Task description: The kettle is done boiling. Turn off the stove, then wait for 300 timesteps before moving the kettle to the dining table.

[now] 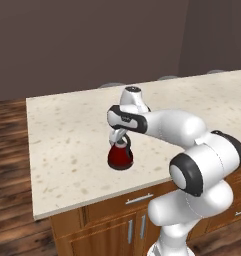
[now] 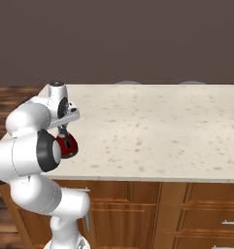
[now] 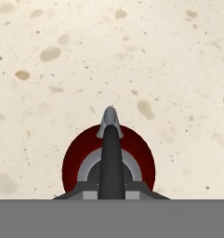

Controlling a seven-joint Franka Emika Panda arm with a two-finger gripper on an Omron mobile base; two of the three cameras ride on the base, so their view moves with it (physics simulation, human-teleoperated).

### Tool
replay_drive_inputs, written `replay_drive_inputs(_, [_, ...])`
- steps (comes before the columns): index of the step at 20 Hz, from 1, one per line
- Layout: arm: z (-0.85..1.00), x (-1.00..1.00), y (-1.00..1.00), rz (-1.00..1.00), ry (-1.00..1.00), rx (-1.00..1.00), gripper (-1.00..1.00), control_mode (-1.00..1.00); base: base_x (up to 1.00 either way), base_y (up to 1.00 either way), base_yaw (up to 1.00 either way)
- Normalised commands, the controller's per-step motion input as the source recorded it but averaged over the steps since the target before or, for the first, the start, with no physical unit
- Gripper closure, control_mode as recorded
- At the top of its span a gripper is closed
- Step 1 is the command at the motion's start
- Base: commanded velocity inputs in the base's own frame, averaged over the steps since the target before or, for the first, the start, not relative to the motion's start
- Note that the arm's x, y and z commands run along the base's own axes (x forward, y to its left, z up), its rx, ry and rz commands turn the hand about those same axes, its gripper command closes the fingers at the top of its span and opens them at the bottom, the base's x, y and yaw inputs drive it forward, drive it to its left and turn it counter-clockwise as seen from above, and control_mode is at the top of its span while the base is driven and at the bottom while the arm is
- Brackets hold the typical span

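The small red kettle (image 1: 120, 157) (image 2: 68, 145) stands upright near the front left corner of the dining table (image 1: 67, 130) (image 2: 162, 121), a beige speckled stone top. My gripper (image 1: 119, 141) (image 2: 64, 131) reaches down from above and is shut on the kettle's dark arched handle. In the hand view the kettle (image 3: 76, 158) shows from straight above, its handle running between my fingertips, its spout pointing up the picture, over the table (image 3: 132, 56). I cannot tell whether its base touches the top. The stove is out of view.
The table's front edge (image 1: 92, 200) lies a short way from the kettle. Below it are wooden drawers with silver bar handles (image 1: 139, 199) (image 2: 232, 222). Grey stool tops (image 1: 112, 85) (image 2: 128, 82) peek over the far edge. Wooden floor (image 1: 9, 150) lies to the left.
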Motion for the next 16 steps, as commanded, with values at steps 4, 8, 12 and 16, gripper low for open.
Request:
replay_drive_inputs(4, [-0.11,0.05,0.00,0.00,0.00,0.00,1.00,-1.00,0.00,0.00,0.00])
replay_drive_inputs(8, [-0.12,0.03,0.00,0.00,0.00,0.00,1.00,-1.00,0.00,0.00,0.00])
replay_drive_inputs(12, [-0.13,0.03,0.00,0.00,0.00,0.00,1.00,-1.00,0.00,0.00,0.00])
replay_drive_inputs(16, [-0.12,0.04,0.00,0.00,0.00,0.00,1.00,-1.00,0.00,0.00,0.00])
